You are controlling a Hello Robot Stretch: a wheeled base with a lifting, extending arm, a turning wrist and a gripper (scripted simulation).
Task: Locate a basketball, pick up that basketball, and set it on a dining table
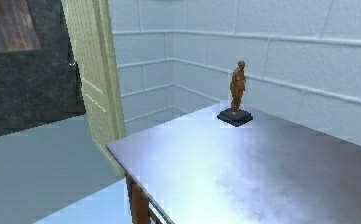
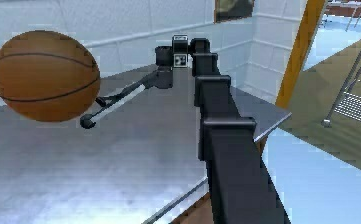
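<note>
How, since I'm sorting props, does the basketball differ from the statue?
The basketball is a round orange sphere with dark seams; the statue is a slim upright brown figure. The statue stands on a dark square base on the table; the basketball has no base. Both are warm orange-brown.

Even, bright light fills both views, a soft pale sheen spreads across the metal tabletop [image 1: 248, 170], the basketball [image 2: 46, 75] darkens toward its underside, and it is bright beyond the doorframe [image 1: 93, 70].
</note>
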